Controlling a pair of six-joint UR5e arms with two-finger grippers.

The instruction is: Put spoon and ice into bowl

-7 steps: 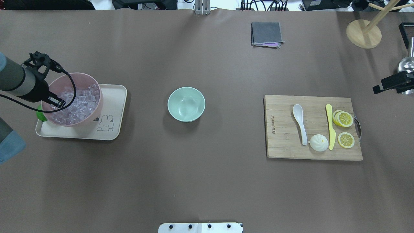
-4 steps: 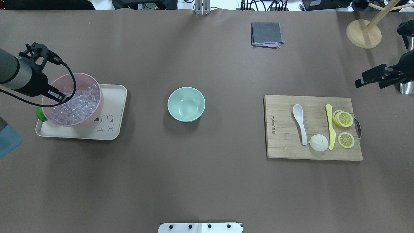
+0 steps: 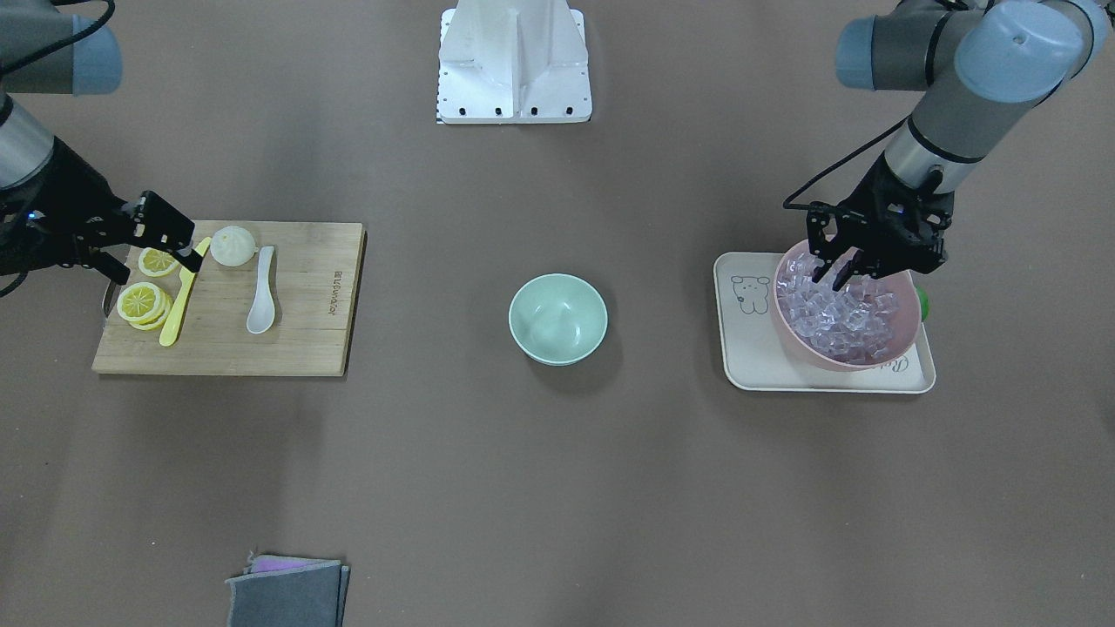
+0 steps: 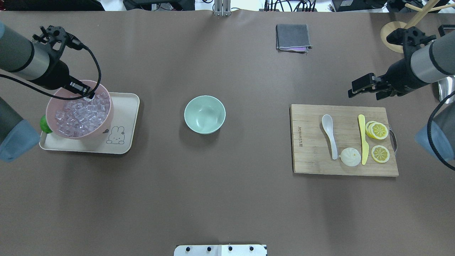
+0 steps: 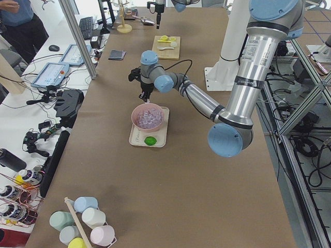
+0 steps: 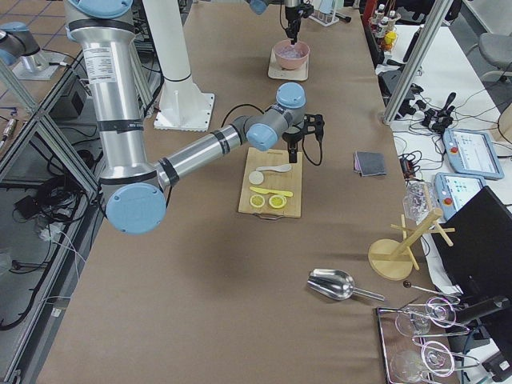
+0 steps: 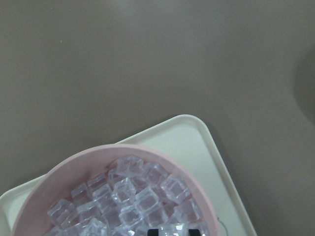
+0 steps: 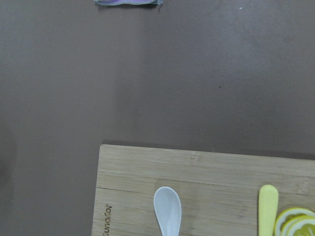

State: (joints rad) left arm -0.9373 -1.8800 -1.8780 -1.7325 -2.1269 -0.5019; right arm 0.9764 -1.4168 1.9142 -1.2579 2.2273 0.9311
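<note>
Exterior front-facing: L gripper has jaws parted, tips raised above the ice heaped in the pink bowl; can't tell if a cube is caught. R gripper hangs by the cutting board, jaws apart, empty. Spoon lies on the board near the bun; mint bowl sits mid-table, empty. Cubes prob. light, hard, slick, so pinch flat opposite faces. Spoon looks rigid, glossy, maybe chippable; best gripped across the handle.
</note>
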